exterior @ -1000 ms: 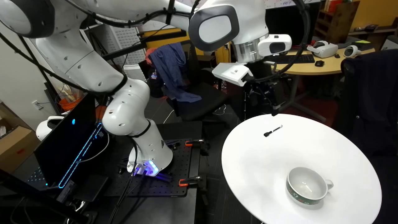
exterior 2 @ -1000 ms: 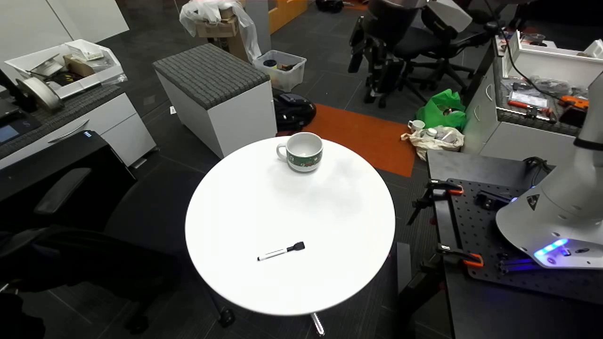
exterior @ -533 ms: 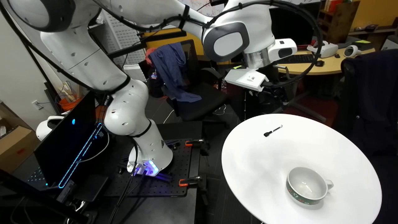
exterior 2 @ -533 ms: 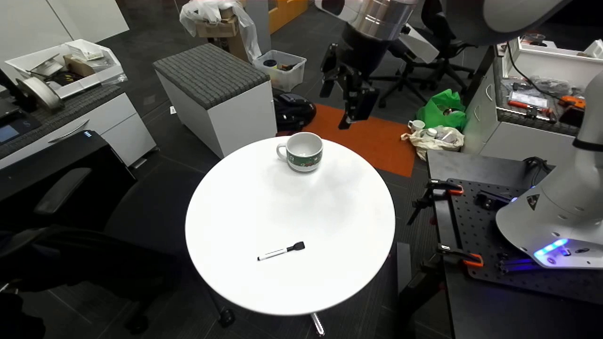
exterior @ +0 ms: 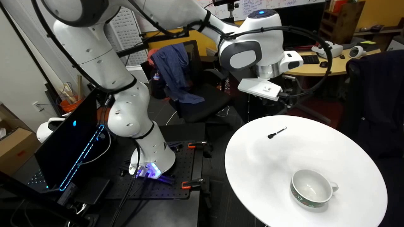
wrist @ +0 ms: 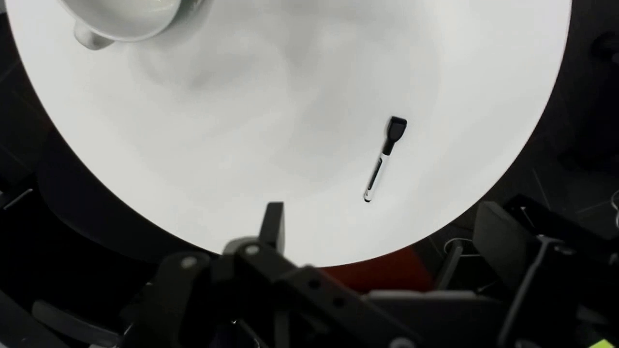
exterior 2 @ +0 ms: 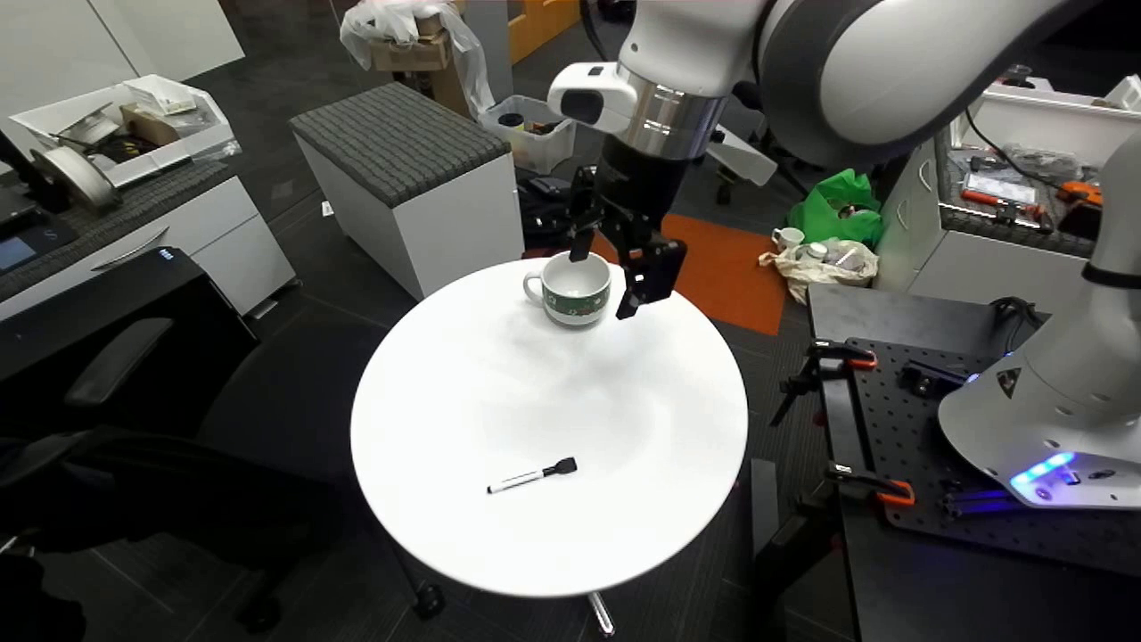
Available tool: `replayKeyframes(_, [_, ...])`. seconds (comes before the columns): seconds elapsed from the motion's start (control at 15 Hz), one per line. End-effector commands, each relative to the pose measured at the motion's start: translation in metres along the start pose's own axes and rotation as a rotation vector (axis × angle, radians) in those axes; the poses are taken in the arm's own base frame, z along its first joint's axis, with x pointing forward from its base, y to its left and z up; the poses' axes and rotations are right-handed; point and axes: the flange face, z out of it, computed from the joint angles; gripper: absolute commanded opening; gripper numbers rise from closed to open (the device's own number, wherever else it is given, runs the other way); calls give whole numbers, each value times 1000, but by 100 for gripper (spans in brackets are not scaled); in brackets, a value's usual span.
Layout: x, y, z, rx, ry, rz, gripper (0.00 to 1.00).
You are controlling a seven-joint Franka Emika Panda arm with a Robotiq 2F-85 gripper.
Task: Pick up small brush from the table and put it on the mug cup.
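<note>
Your small brush [wrist: 383, 159] lies flat on the round white table [exterior 2: 535, 383] — white marker-style barrel, flat black head, head pointing up and slightly right in the wrist view. Your gripper [wrist: 381, 208] has its fingers [wrist: 500, 237] spread wide; in the wrist view the brush shows in the gap between them, just beyond the tips, but in an exterior view you are well apart from it. The white mug [exterior 2: 575, 290] stands upright on the same table, well apart from the brush, green patterned band around it, handle turned away from the robot base [exterior: 154, 151] in both exterior views. In an exterior view one finger overlaps the mug's rim, but the wrist view has them well apart, mug cut off at the top edge. Height of the tips over the table: well above it. Your gripper is dark on dark in an exterior view — hard to read there. Around you: VR headset [exterior: 329, 50] on a wooden desk [exterior: 344, 67], blue garment [exterior: 175, 69] draped on an office chair [exterior: 208, 107], green bag [exterior 2: 816, 214] on the floor.
</note>
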Motion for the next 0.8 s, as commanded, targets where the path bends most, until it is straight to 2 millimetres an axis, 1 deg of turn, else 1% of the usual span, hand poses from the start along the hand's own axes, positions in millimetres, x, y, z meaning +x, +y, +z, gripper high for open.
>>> replayKeyframes(0.0, [26, 1, 24, 23, 12, -46, 100])
replayKeyframes(0.2, [45, -4, 49, 15, 10, -62, 100])
replayKeyframes(0.4, [66, -8, 81, -9, 36, -67, 100])
replayKeyframes(0.53, [77, -10, 105, -17, 46, -49, 100])
replayKeyframes(0.73, [90, -12, 136, -17, 25, 9, 100])
